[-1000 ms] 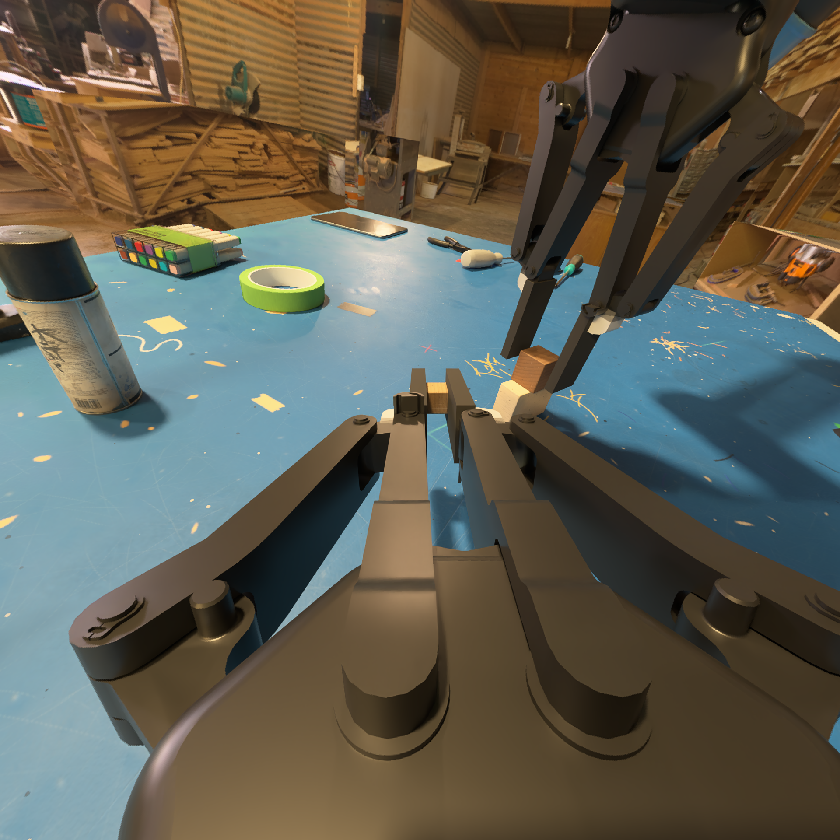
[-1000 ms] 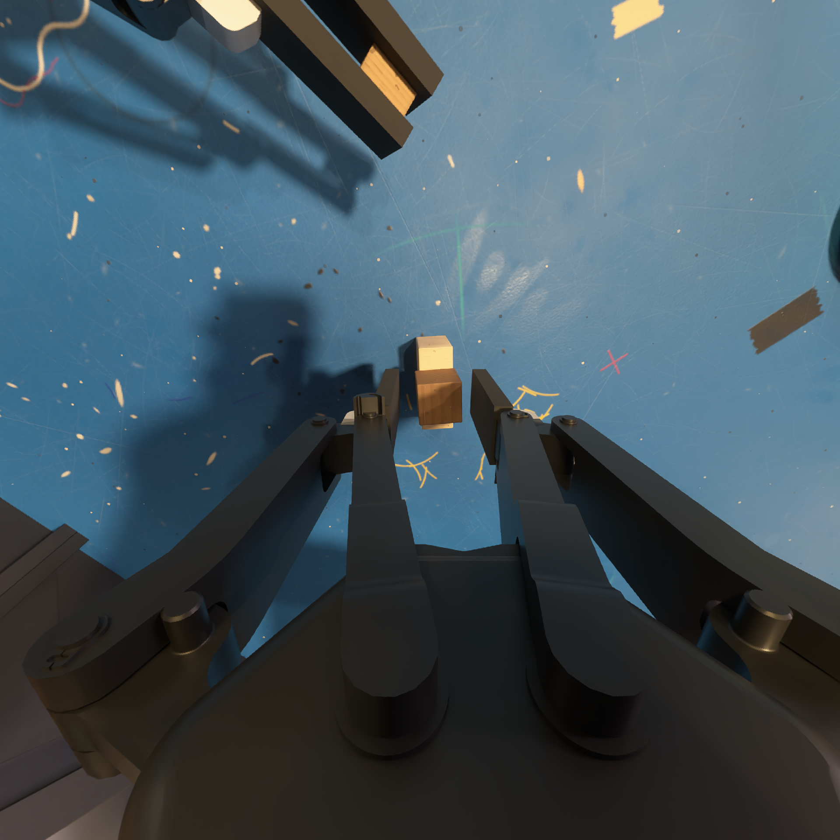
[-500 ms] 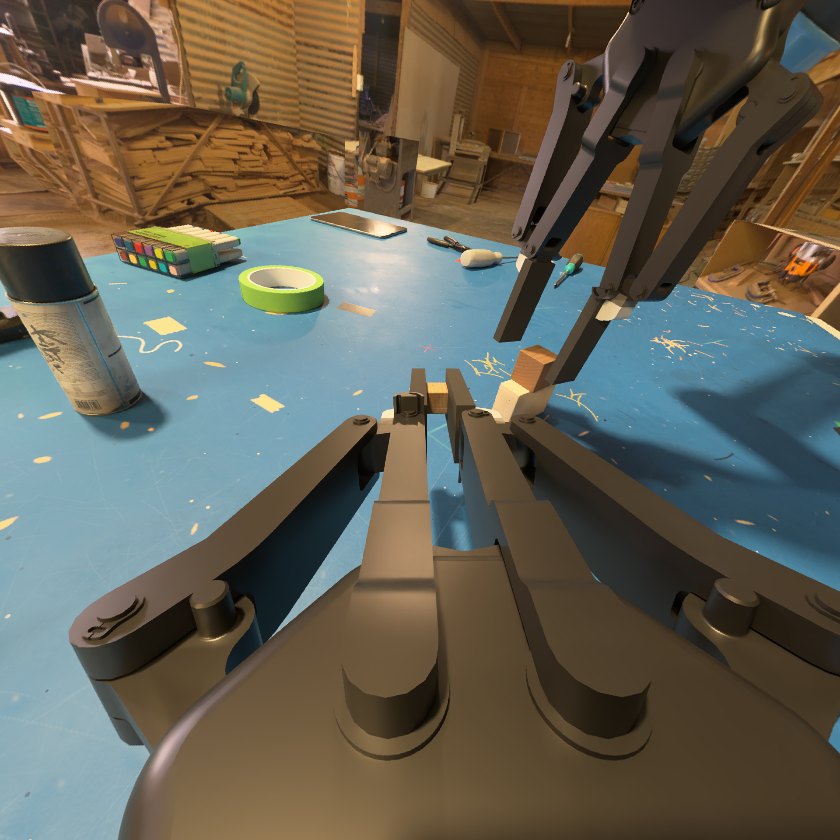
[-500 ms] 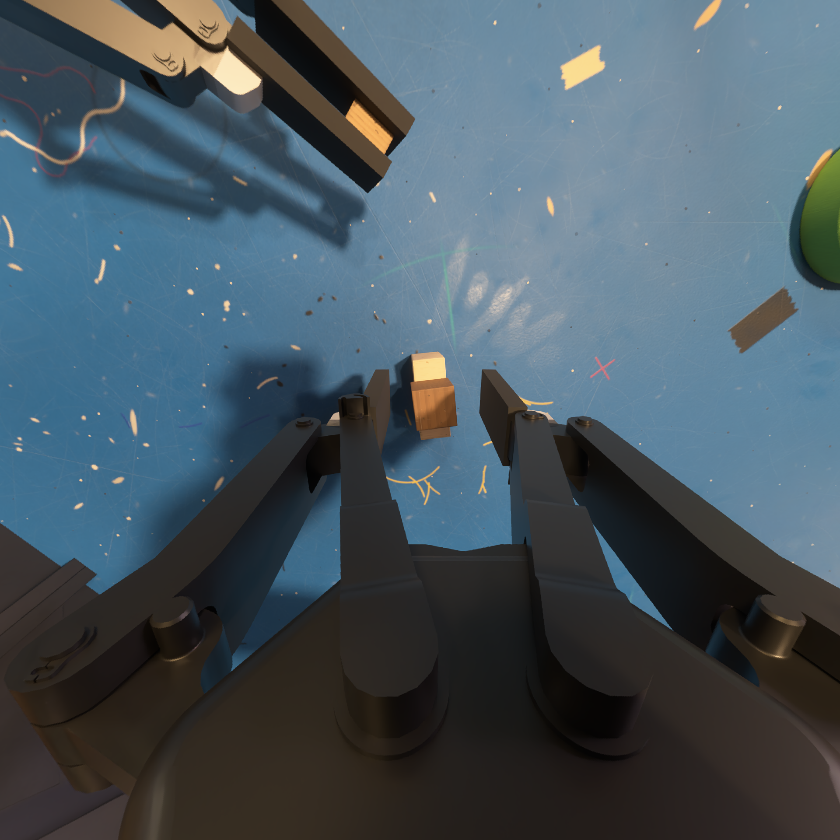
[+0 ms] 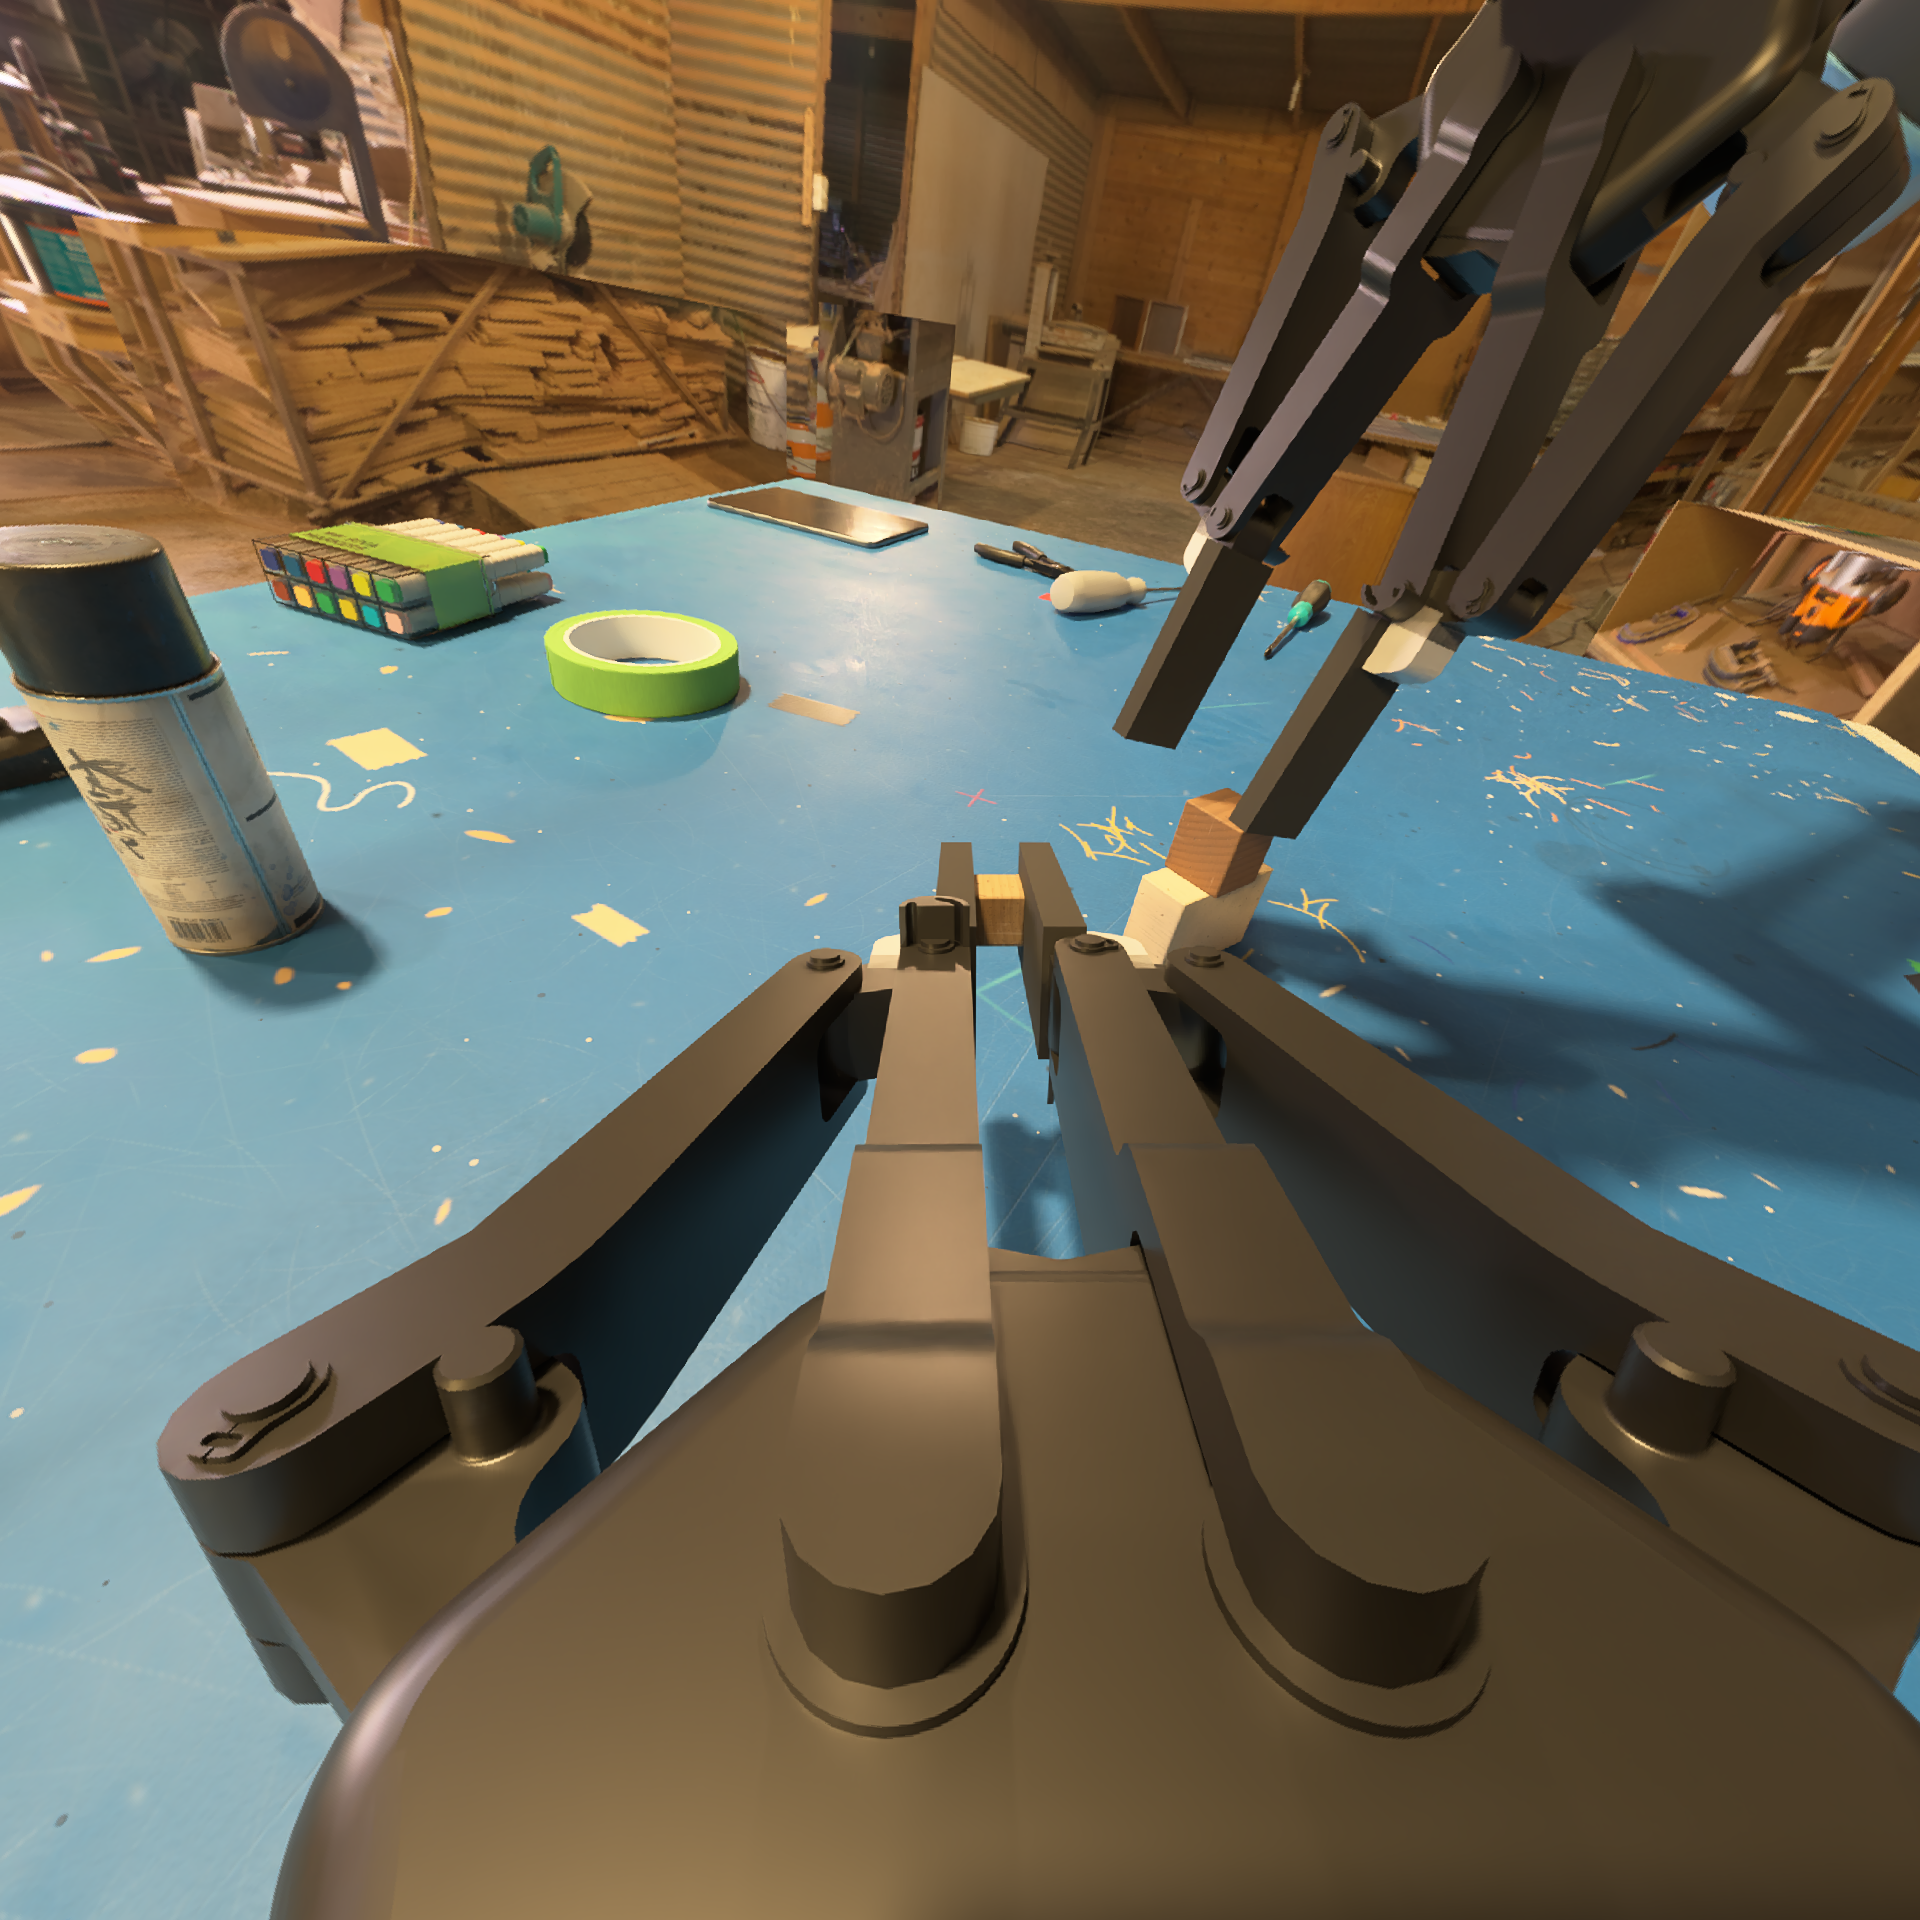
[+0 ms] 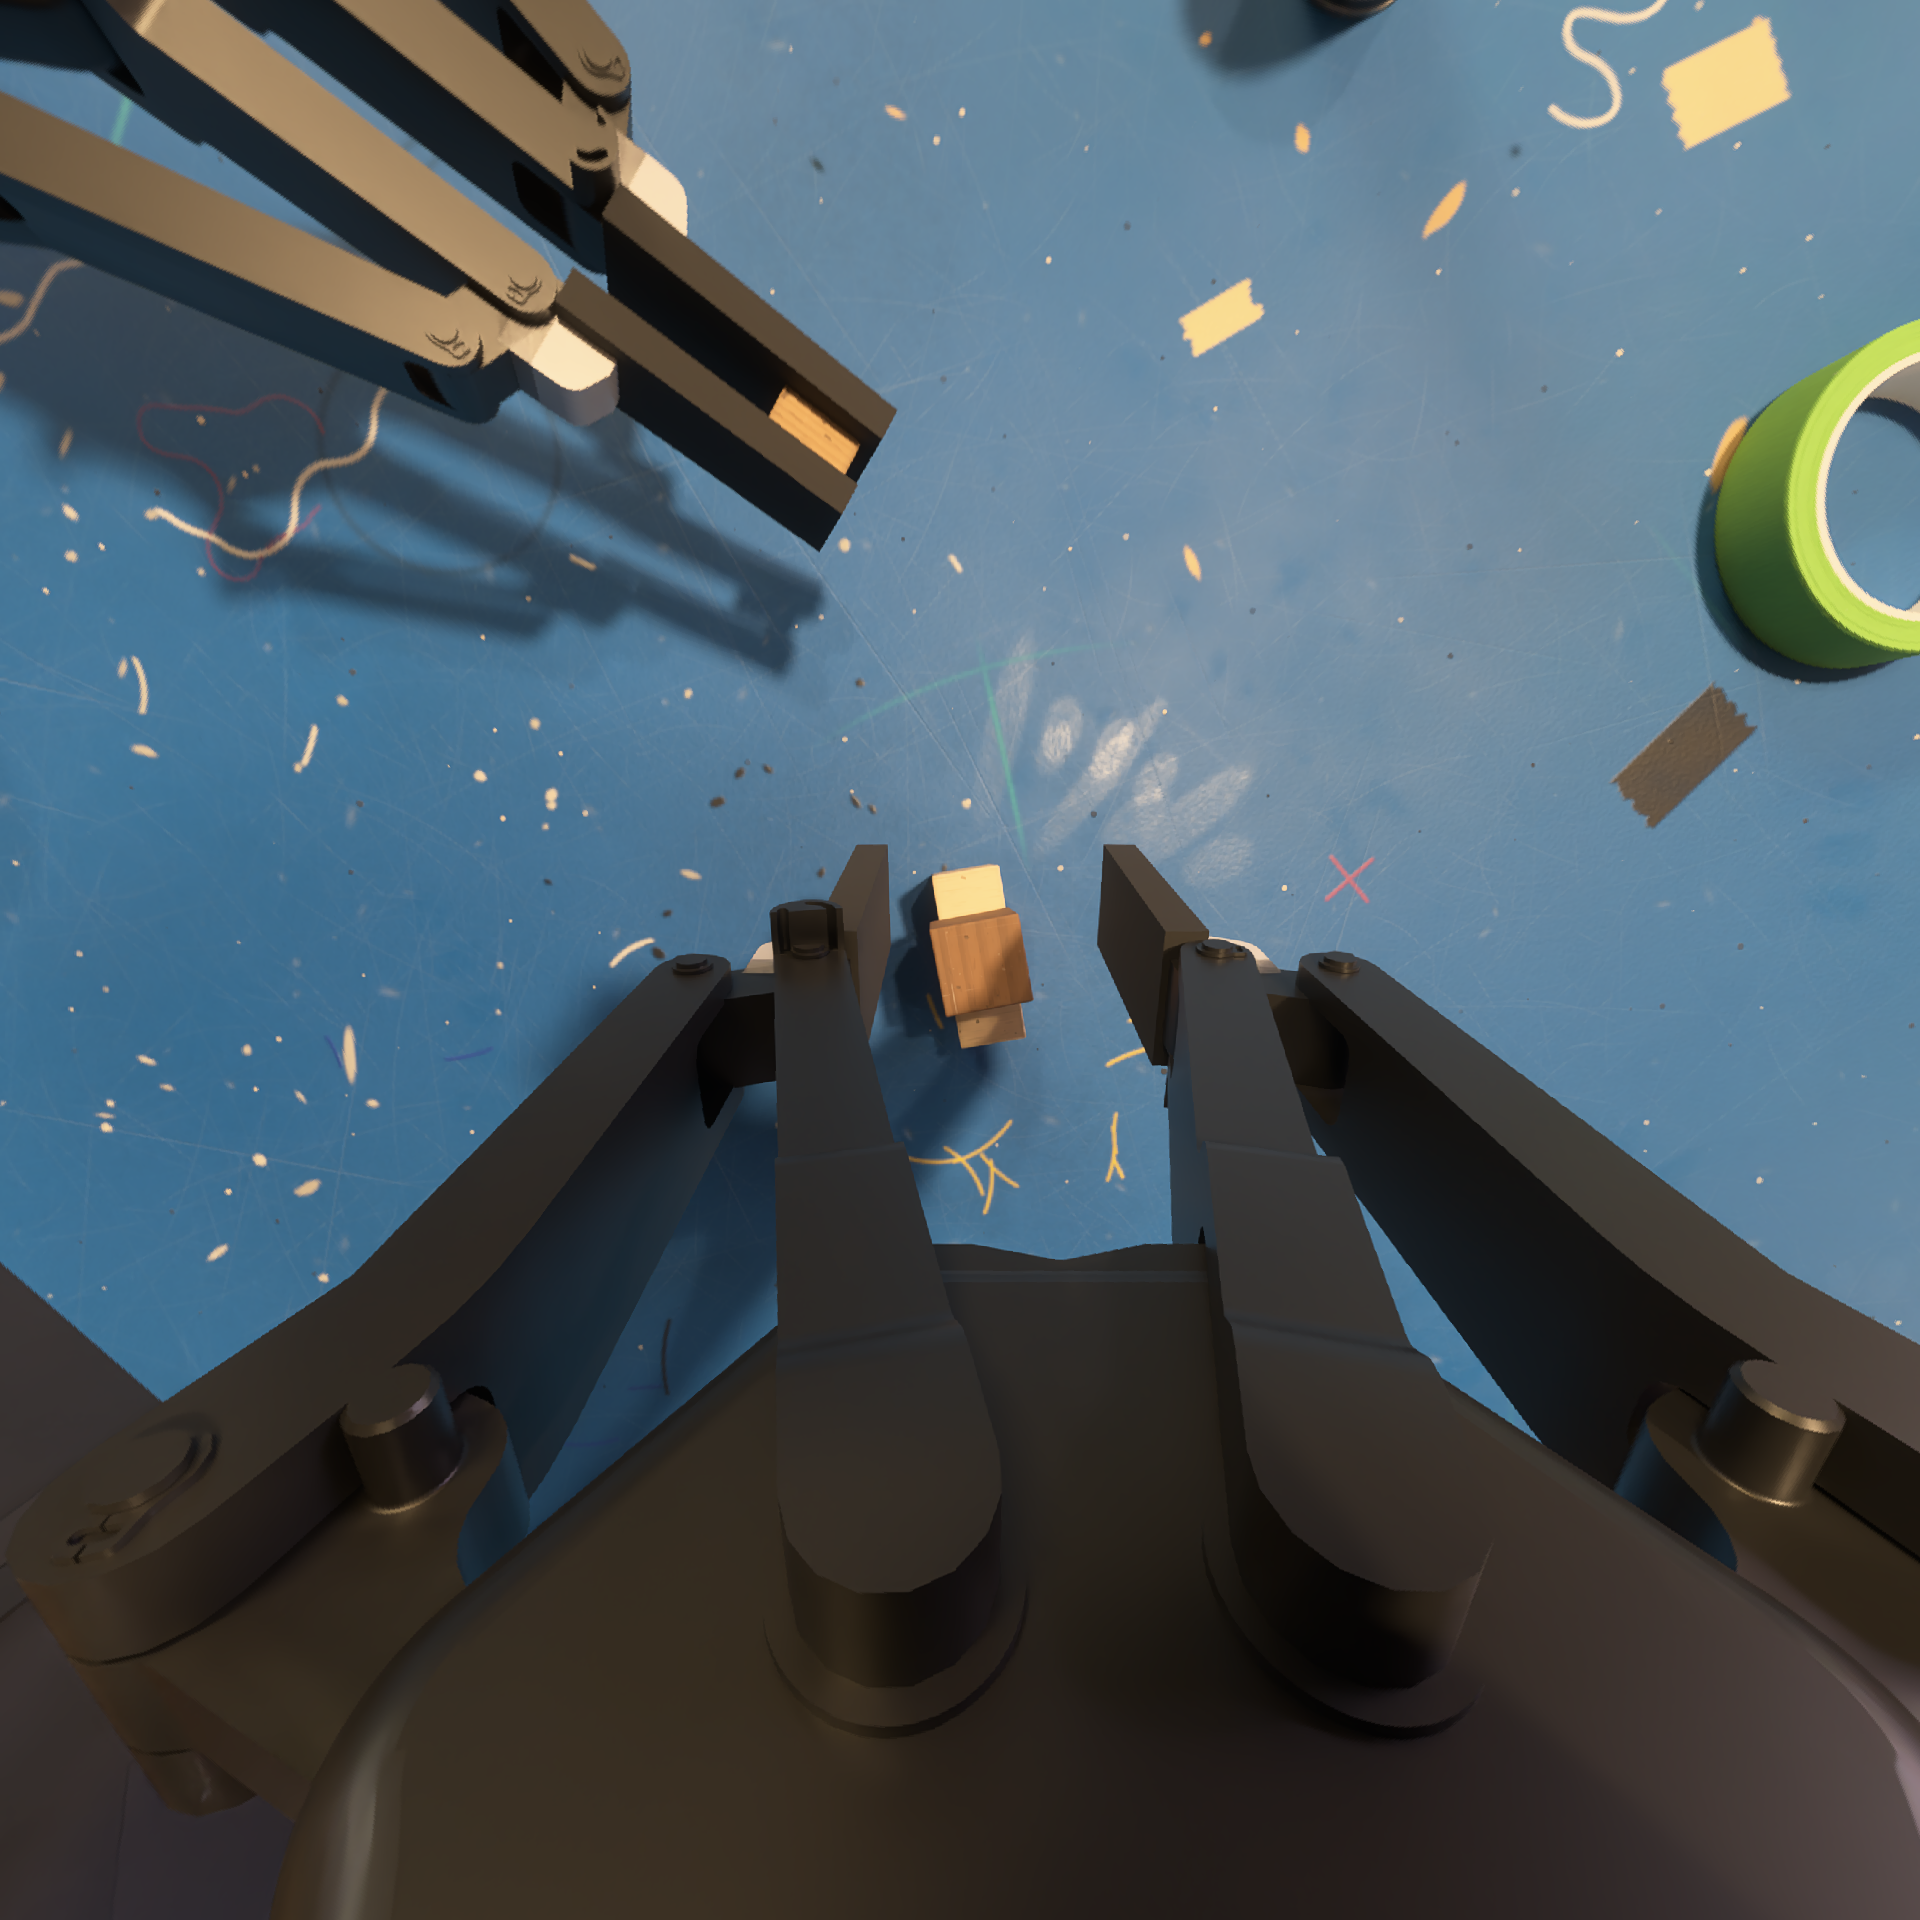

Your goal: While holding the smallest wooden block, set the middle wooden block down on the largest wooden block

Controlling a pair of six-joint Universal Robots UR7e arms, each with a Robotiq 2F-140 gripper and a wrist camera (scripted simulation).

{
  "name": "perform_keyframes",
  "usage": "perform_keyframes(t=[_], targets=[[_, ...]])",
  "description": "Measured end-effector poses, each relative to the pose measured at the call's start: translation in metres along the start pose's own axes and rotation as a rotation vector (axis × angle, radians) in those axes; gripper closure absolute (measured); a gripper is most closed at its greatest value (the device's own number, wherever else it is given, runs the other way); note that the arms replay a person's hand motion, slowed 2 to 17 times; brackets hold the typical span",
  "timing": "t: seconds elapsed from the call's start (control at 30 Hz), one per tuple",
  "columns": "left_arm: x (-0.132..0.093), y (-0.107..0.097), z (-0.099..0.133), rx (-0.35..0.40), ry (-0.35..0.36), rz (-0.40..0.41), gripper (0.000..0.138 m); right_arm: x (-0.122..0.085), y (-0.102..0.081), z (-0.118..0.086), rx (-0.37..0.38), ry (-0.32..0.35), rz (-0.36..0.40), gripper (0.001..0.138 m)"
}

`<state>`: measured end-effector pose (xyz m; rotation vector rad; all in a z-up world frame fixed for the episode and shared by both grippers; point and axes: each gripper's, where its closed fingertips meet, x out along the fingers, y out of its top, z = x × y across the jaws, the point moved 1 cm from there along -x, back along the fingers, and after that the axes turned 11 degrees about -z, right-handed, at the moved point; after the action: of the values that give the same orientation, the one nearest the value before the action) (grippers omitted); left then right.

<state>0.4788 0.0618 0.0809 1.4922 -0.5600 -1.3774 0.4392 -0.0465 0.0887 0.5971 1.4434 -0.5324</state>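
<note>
Since 1 s ago the right hand (image 6: 992,914) has lifted clear and spread wider, fingers now well apart from the stack; the left hand (image 5: 997,894) hasn't shifted. The right hand is released and empty, hanging above the blocks. The left hand is clenched on the smallest wooden block (image 5: 1000,906), a pale tan cube pinched between the fingertips, held off the blue tabletop (image 5: 623,1039). The middle wooden block (image 6: 979,961), reddish-brown with visible grain, sits on the largest wooden block (image 6: 968,891), a cream oblong lying flat on the tabletop, just right of the left hand's tips. The middle one looks slightly skewed on top, overhanging a side edge. Judgement: all 3 are light, rigid, with smooth flat faces, not fragile; a grip on opposite flat sides suits them, with modest squeeze. The stack could topple if nudged. Placement looks done.
</note>
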Motion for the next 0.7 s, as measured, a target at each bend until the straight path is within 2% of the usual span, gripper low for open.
perform_keyframes(t=[0.33,0.7], targets=[[0.0,0.0,0.0,0.002,0.001,0.0,0.126,-0.014,0.008,0.002,0.08,0.044,0.132,0.083],[0.0,0.0,0.001,0.004,0.001,0.001,0.126,-0.032,0.006,0.019,0.233,0.018,0.235,0.079]])
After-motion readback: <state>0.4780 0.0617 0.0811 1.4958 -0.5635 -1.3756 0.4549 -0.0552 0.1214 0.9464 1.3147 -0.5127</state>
